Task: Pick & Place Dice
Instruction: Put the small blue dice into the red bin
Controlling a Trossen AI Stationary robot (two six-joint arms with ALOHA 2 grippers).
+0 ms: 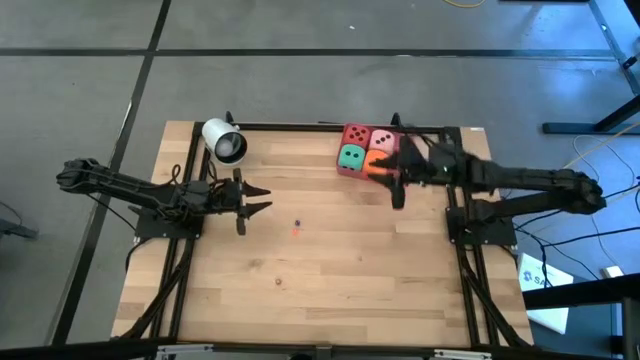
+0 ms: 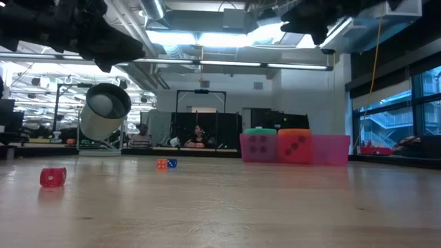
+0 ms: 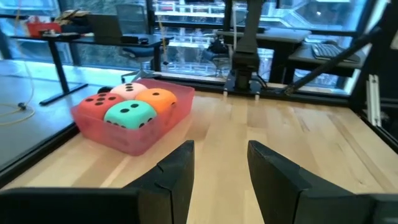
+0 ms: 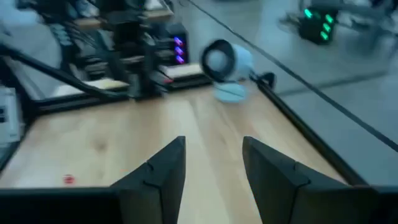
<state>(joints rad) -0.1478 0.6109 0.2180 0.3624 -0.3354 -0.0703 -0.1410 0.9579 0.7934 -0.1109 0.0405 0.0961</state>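
All four dice sit in the pink tray [image 1: 366,150] at the far edge of the tabletop [image 1: 320,260]: red die [image 1: 355,134], pink die [image 1: 381,140], green die [image 1: 351,157], orange die [image 1: 376,165], packed touching in a two-by-two block. Right claw [image 1: 398,180] is raised right beside the orange die, fingers parted with nothing between them, so it's released and the wrist view shows bare wood plus the white cylinder [image 4: 225,60] well ahead. Left claw [image 1: 245,203] hangs mid-table, well apart from the tray, also parted and empty, pointing across the table past the tray. A few tiny dice-like bits [image 2: 53,177] lie loose on the wood. Looks like the placing step is done. Next move, my read: right arm draws back to its own side.
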